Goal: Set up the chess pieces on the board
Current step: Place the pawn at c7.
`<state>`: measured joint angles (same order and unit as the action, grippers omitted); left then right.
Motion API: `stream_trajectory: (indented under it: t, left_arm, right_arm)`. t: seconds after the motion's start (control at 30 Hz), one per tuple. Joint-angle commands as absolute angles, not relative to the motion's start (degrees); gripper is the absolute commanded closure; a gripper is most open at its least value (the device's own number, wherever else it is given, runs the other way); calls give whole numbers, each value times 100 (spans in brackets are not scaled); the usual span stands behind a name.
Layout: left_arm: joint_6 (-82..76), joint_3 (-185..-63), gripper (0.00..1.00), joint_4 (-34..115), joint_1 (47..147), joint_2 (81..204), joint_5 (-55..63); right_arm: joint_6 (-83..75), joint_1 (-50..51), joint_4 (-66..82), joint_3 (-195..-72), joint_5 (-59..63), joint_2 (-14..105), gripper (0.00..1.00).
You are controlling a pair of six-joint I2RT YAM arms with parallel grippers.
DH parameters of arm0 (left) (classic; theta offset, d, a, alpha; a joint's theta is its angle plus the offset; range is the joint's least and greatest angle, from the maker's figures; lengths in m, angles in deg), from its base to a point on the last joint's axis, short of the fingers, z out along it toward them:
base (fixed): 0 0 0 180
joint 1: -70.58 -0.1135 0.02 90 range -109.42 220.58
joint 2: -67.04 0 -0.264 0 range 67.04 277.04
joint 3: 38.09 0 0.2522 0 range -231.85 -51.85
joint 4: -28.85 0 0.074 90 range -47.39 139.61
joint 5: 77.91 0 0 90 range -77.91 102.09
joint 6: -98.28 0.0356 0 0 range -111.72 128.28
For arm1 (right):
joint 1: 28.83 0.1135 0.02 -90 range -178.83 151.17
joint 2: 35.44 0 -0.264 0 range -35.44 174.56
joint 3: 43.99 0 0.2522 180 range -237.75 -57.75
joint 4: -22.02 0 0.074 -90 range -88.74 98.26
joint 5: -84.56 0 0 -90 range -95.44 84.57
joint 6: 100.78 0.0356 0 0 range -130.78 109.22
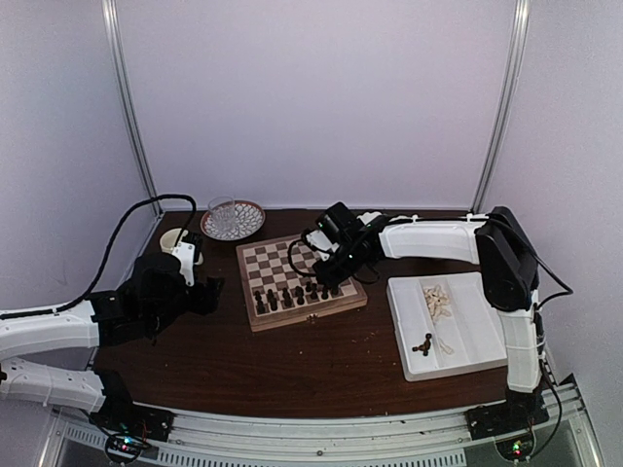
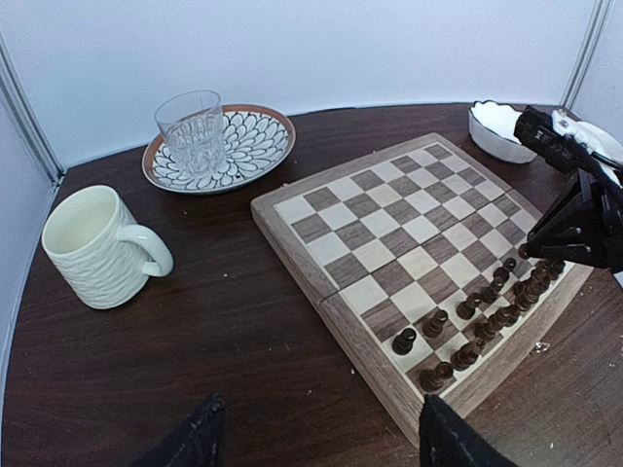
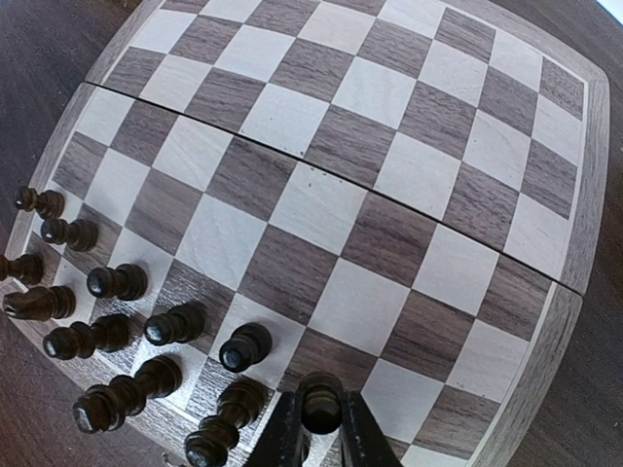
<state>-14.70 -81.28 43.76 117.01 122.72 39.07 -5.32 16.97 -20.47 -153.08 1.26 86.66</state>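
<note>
The board (image 1: 273, 258) lies mid-table, with dark chess pieces (image 1: 292, 295) standing in two rows along its near edge. My right gripper (image 1: 336, 265) hovers over the board's near right corner. In the right wrist view it (image 3: 321, 416) is shut on a dark pawn (image 3: 321, 399), held upright just above a square of the board (image 3: 321, 204) beside the other dark pieces (image 3: 175, 323). My left gripper (image 1: 200, 292) rests left of the board, open and empty; its fingers (image 2: 195, 443) frame bare table near the board's corner (image 2: 389, 233). Cream pieces (image 1: 438, 300) lie in the white tray (image 1: 487, 341).
A few dark pieces (image 1: 422, 343) sit in the tray's near compartment. A cream mug (image 2: 97, 248) stands left of the board. A glass (image 2: 192, 131) sits on a patterned plate (image 2: 258, 146) behind the board. A white bowl (image 2: 498, 131) is at the back right.
</note>
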Motion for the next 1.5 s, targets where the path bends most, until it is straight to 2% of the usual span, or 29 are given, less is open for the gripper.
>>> stream_trajectory:
  t: [0.0,1.07,1.47]
  left_arm:
    - [-1386,-8279,32,4226,11663,12250,3917]
    - [-1392,-8279,32,4226,11663,12257,3924]
    - [-1369,-8282,32,4226,11663,12249,3934]
  right_arm:
    - [-599,1726,-2100,-15479,124,8752,86]
    - [-618,1723,-2107,-15539,188,8781,80]
    - [-629,1723,-2285,-15668,-50,8170,79]
